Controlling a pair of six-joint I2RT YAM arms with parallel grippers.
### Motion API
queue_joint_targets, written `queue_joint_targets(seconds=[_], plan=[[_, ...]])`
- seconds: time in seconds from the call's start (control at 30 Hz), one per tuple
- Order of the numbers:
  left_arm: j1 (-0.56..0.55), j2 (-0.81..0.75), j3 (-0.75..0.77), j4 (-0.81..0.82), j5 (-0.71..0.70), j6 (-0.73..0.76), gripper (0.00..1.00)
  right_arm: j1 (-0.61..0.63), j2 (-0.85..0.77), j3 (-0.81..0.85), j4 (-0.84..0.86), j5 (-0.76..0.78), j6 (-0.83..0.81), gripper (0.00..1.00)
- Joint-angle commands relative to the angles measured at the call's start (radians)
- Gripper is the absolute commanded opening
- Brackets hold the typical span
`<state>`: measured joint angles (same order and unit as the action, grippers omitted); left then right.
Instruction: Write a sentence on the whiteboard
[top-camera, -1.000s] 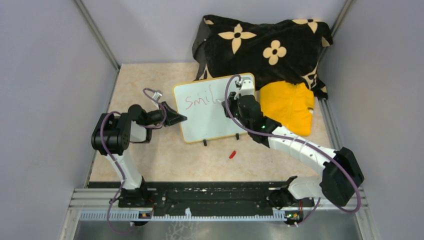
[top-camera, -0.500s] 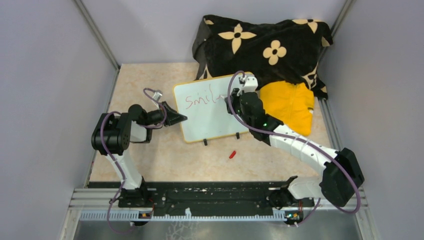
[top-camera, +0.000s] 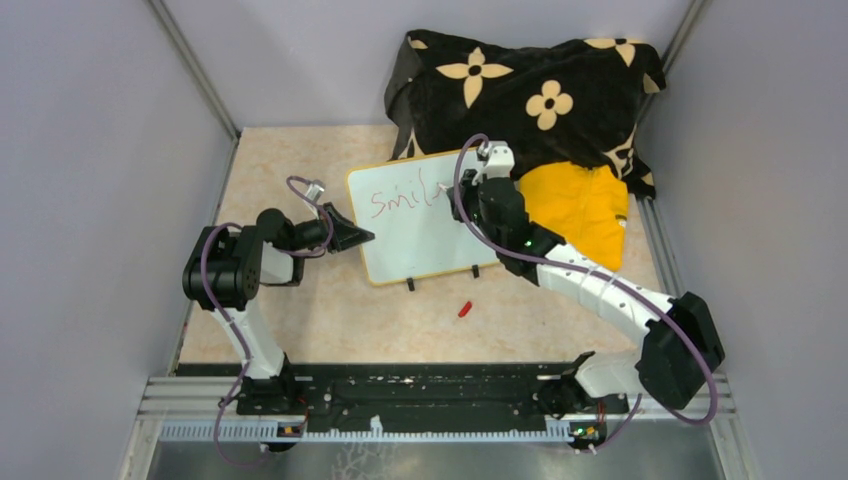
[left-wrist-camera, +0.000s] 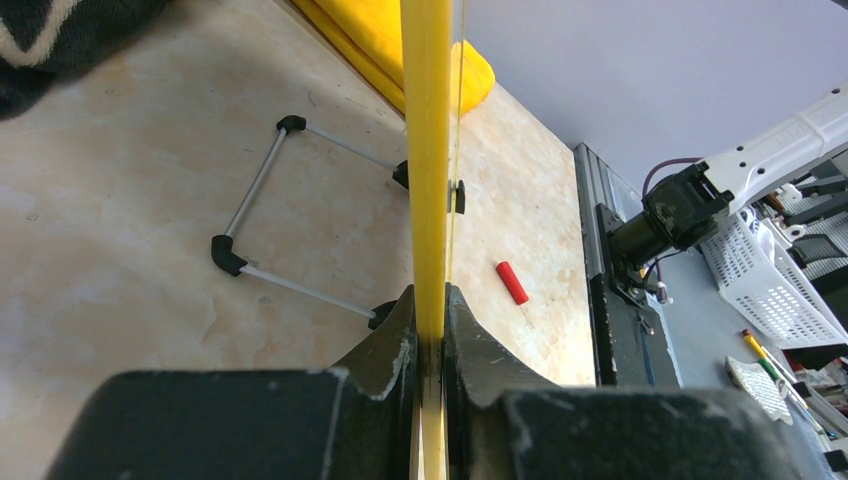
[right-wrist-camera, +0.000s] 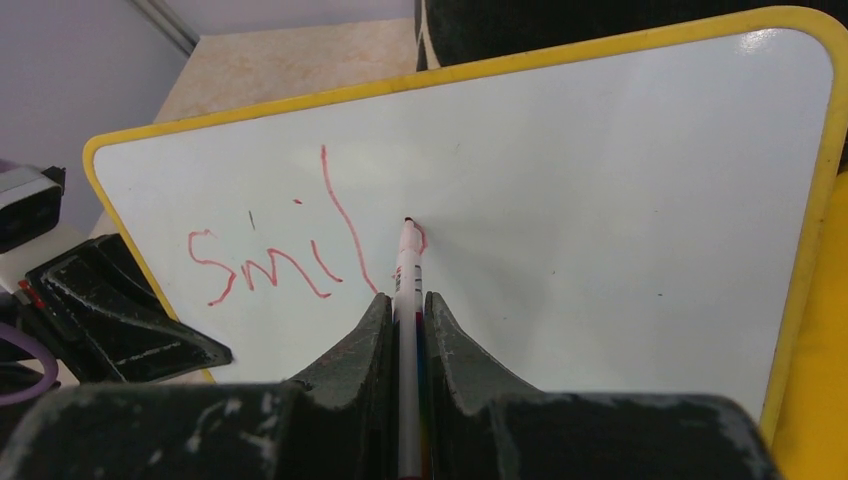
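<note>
The whiteboard (top-camera: 415, 245) stands on its long bottom edge in the middle of the tabletop, a little toward the right. Its long axis runs left to right, with the right end angled toward the far edge. Its white face looks toward the near edge and its two black feet sit on the tabletop. In the left wrist view a thin wire prop (left-wrist-camera: 262, 190) with black corners lies flat behind it, joined at the bottom edge.

The sentence (right-wrist-camera: 270, 262) so far reads "smil" in red across the upper left of the face, running along the long axis, with a short fresh stroke just right of the "l".

The marker (right-wrist-camera: 408, 275) points away from the right wrist at the board, and its tip touches the face at that fresh stroke. The right gripper (right-wrist-camera: 405, 300) has its jaws narrow and clamped on the marker's barrel. The left gripper (left-wrist-camera: 430, 335) is pinched tight on the yellow frame at the board's left edge.

A red cap (top-camera: 464, 309) lies on the tabletop between the board's right foot and the near edge. A yellow cloth (top-camera: 580, 210) lies just beside the board's right end, and a black flowered blanket (top-camera: 520, 90) fills the far right corner. A white basket (left-wrist-camera: 760, 270) sits off the table beyond the rail, and its contents cannot be made out.
</note>
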<state>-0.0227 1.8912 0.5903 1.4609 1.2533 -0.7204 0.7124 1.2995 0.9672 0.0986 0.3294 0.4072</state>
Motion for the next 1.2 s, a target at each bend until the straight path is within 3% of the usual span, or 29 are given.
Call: queue_joint_targets(seconds=[0.0, 0.63, 1.17], plan=[[-0.005, 0.0, 0.004, -0.028, -0.003, 0.054, 0.0, -0.013, 0.018, 0.048, 0.024, -0.02, -0.007, 0.0], [-0.005, 0.003, 0.006, -0.037, -0.005, 0.058, 0.0, -0.014, -0.021, -0.076, 0.006, -0.063, 0.029, 0.0], [-0.007, -0.001, 0.006, -0.052, -0.004, 0.068, 0.0, -0.017, -0.075, -0.086, -0.034, 0.057, 0.01, 0.0]])
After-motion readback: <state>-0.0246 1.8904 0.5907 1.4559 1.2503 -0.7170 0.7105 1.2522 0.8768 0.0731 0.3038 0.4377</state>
